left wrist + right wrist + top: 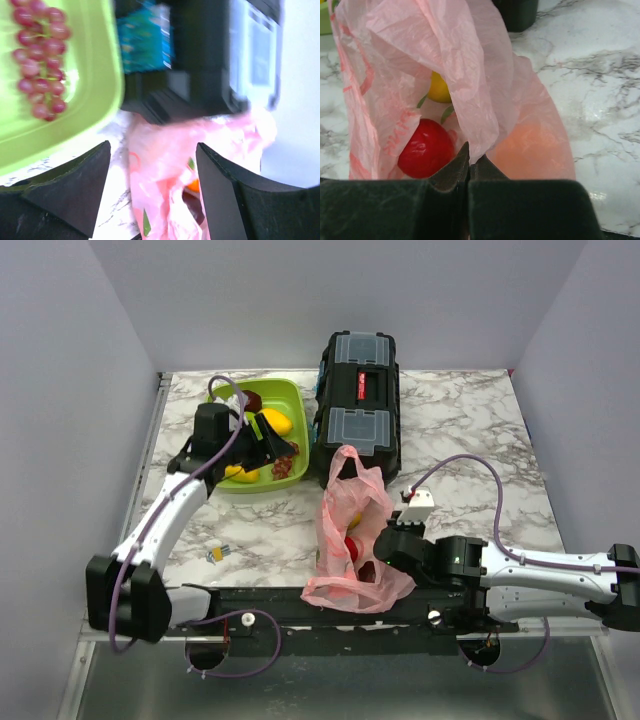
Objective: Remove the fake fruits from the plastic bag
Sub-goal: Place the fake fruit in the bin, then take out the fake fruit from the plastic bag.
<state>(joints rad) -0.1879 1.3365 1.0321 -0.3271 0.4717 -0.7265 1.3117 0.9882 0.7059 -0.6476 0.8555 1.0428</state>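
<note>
**Pinching a Crinkled Pink Bag at the Table's Near Edge**

Shows the right gripper [469,161] pressed fully together on a fold of the plastic bag [470,60], a thin, translucent, wrinkled film. Reveals, through the bag's open mouth, a glossy round red fruit [426,148] low down and a smooth yellow fruit [439,87] just above it (also an orange shape [532,150] behind the film at right, too veiled to outline). Places the bag on the marble-patterned table [470,430], just in front of the boxy black toolbox [360,405], with a loop handle lying against the box. Sets the left gripper [152,147] above the right side of the lime-green tray [95,100], dark wedge-shaped fingers spread wide with nothing between them. Includes the grapes [40,60], a beaded, shiny dark red bunch lying in the tray, apart from the bag.
</note>
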